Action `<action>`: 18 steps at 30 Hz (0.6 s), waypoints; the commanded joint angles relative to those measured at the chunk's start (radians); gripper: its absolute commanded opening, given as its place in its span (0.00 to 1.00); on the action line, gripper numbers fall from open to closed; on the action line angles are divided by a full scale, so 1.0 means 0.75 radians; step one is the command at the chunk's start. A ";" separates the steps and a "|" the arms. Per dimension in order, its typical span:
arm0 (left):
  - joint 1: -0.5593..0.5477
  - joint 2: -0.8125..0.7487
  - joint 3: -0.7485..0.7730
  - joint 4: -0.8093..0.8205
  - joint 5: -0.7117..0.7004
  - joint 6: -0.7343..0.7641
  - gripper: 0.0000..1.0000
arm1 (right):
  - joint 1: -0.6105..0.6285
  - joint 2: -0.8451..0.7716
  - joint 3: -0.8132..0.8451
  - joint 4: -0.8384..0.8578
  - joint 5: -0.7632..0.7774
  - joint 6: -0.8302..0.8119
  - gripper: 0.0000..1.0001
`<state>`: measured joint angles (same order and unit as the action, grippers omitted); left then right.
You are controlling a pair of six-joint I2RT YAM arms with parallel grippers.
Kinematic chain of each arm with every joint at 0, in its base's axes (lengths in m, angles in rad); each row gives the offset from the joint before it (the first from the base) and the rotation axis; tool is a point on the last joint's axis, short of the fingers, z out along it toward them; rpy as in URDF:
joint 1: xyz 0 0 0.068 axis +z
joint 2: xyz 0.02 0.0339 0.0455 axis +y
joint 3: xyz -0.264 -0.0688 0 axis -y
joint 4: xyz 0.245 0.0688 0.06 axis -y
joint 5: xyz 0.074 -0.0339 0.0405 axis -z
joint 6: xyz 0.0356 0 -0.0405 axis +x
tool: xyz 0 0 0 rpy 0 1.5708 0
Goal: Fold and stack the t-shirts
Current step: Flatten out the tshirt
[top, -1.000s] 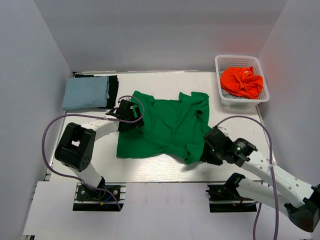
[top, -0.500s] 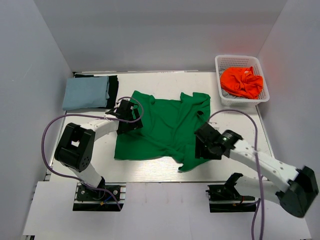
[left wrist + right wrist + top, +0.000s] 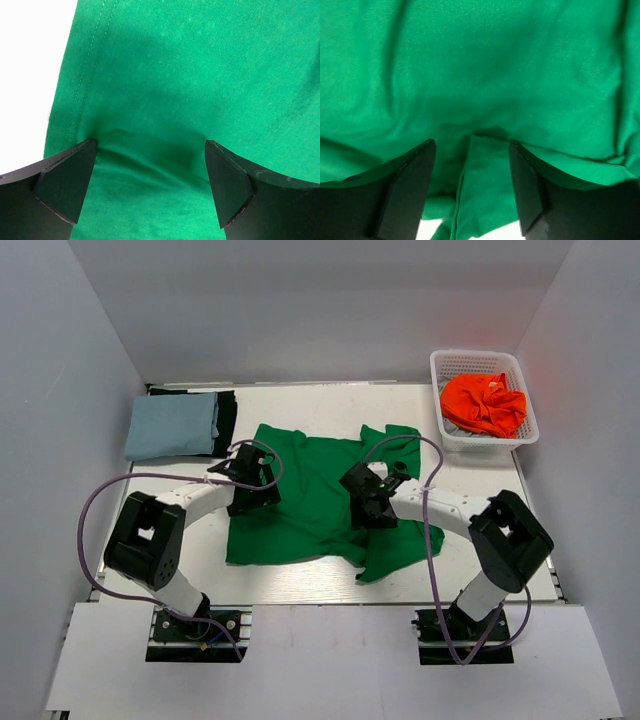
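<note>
A bright green t-shirt (image 3: 310,505) lies spread and rumpled in the middle of the table. My left gripper (image 3: 254,490) presses down on its left edge; in the left wrist view it (image 3: 150,145) is open, with flat green cloth (image 3: 200,75) under the wide-apart fingers. My right gripper (image 3: 362,502) is over the shirt's right half; in the right wrist view it (image 3: 471,145) is open, a raised fold of green cloth (image 3: 485,175) between the fingers without being pinched. A folded pale blue t-shirt (image 3: 172,426) lies on a black one (image 3: 228,418) at the back left. An orange t-shirt (image 3: 483,405) sits in the basket.
The white mesh basket (image 3: 478,356) stands at the back right corner. White walls enclose the table on three sides. The right arm's cable (image 3: 432,520) loops over the shirt's right side.
My right gripper has swung left and away from the shirt's lower right corner to its middle and opened. The shirt's left side and my left gripper shifted slightly left.
</note>
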<state>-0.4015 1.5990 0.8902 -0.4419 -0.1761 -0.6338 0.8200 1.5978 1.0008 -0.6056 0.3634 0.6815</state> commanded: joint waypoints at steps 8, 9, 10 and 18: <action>-0.003 -0.125 -0.066 -0.002 -0.048 -0.012 1.00 | -0.001 0.050 -0.034 -0.033 0.076 0.148 0.33; -0.003 -0.125 -0.078 -0.002 -0.060 -0.012 1.00 | 0.001 0.015 -0.052 -0.045 0.088 0.159 0.31; 0.010 -0.125 -0.078 -0.002 -0.060 -0.012 1.00 | 0.001 0.003 -0.060 -0.054 0.100 0.173 0.29; 0.010 -0.085 -0.068 -0.016 -0.123 -0.038 1.00 | -0.001 -0.303 -0.207 -0.148 0.133 0.259 0.00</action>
<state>-0.4007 1.5475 0.8314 -0.4423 -0.2249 -0.6456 0.8192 1.4506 0.8734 -0.6590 0.4194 0.8173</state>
